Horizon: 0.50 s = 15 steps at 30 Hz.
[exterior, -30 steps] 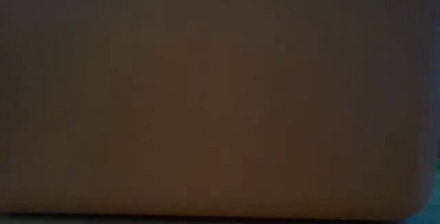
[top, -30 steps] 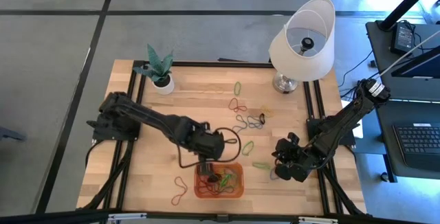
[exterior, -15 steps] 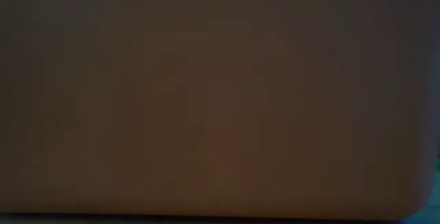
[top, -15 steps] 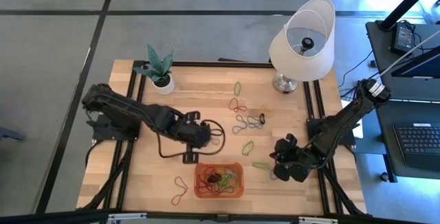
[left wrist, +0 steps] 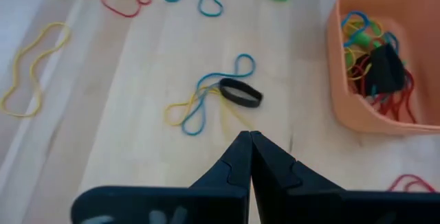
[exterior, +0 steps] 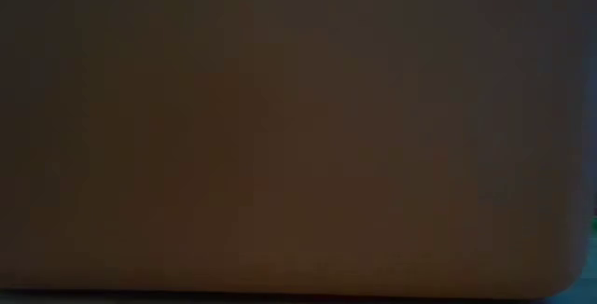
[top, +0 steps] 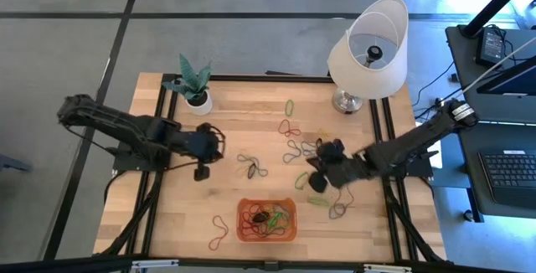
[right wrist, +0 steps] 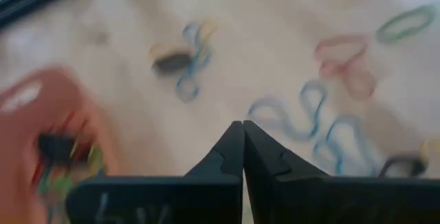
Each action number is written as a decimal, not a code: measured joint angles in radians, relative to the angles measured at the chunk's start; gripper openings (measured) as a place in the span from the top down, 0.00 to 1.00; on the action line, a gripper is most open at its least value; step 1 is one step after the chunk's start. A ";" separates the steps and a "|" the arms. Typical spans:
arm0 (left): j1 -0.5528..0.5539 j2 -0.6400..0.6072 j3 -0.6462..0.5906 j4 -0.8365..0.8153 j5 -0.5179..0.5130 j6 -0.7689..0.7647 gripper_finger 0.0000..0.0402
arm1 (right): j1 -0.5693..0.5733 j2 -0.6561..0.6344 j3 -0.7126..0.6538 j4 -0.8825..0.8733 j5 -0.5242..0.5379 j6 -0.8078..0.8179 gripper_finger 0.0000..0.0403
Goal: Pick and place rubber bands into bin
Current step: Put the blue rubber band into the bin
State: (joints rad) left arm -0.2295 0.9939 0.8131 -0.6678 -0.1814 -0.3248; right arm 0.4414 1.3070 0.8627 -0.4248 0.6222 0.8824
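- Since a second ago, the left gripper (top: 203, 171) has been drawn back from above the bin (top: 266, 220) toward the table's left side; it is now over bare wood, well apart from the bin.
- The right gripper (top: 314, 175) has been carried toward the table's back and a little to the left and now hangs just beside a cluster of loose rubber bands (top: 293, 150).
- Both grippers are seen clenched with nothing between the fingers: in each wrist view the two dark tips (left wrist: 249, 157) are pressed together.
- The low view is filled by one dark brownish surface, so nothing of the table can be read there.
- The left wrist view alone shows colours closely: a black band (left wrist: 240, 92) lying across a blue and yellow tangle, just beyond the closed tips, with the orange bin to one side.
- The bin is placed near the table's front edge and already holds a heap of red, yellow, green and black bands; many more lie scattered on the wooden table (top: 234, 110).
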 joint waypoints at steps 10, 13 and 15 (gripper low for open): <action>0.098 -0.274 -0.237 0.097 0.042 0.107 0.99 | -0.325 0.191 0.299 -0.149 -0.192 -0.180 1.00; 0.123 -0.310 -0.257 0.102 0.049 0.136 0.99 | -0.373 0.284 0.407 -0.289 -0.201 -0.159 1.00; 0.136 -0.326 -0.267 0.104 0.049 0.168 1.00 | -0.401 0.347 0.468 -0.380 -0.224 -0.150 1.00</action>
State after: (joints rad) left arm -0.0930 0.6680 0.5458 -0.5635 -0.1326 -0.1568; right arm 0.0409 1.6545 1.3306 -0.8043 0.3985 0.7326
